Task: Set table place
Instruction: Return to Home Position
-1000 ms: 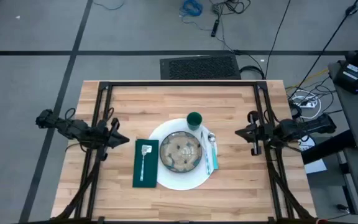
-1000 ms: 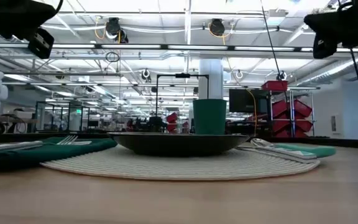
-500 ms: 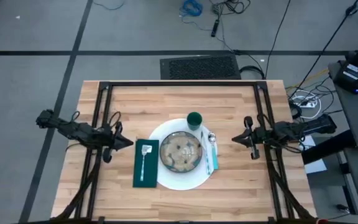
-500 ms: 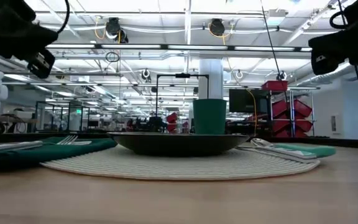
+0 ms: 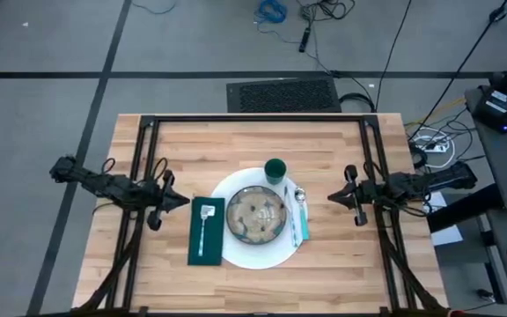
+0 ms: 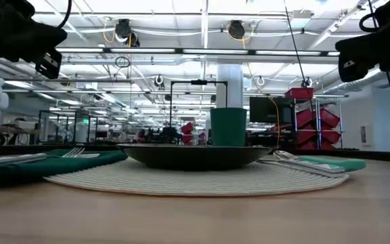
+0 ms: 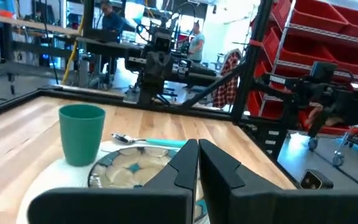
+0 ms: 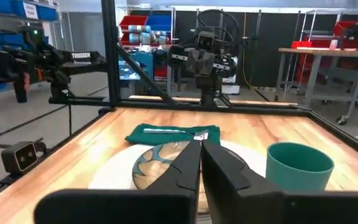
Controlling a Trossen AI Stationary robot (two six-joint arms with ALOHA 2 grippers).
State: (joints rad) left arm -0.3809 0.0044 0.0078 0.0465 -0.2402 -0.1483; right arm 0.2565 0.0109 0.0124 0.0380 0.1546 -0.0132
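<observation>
We see the table point(image 5: 236, 141) centred on grey floor point(image 5: 42, 114). Left gripper point(image 5: 184, 202) at nine o'clock and right gripper point(image 5: 331, 197) at three, fingers pressed together, flank the round mat point(image 5: 262, 256); red shelving point(image 7: 334, 31) stands beyond.

Bright ceiling strip lights point(image 6: 205, 13) — soft shadows on table point(image 5: 324, 141), low-view foreground blurred
</observation>
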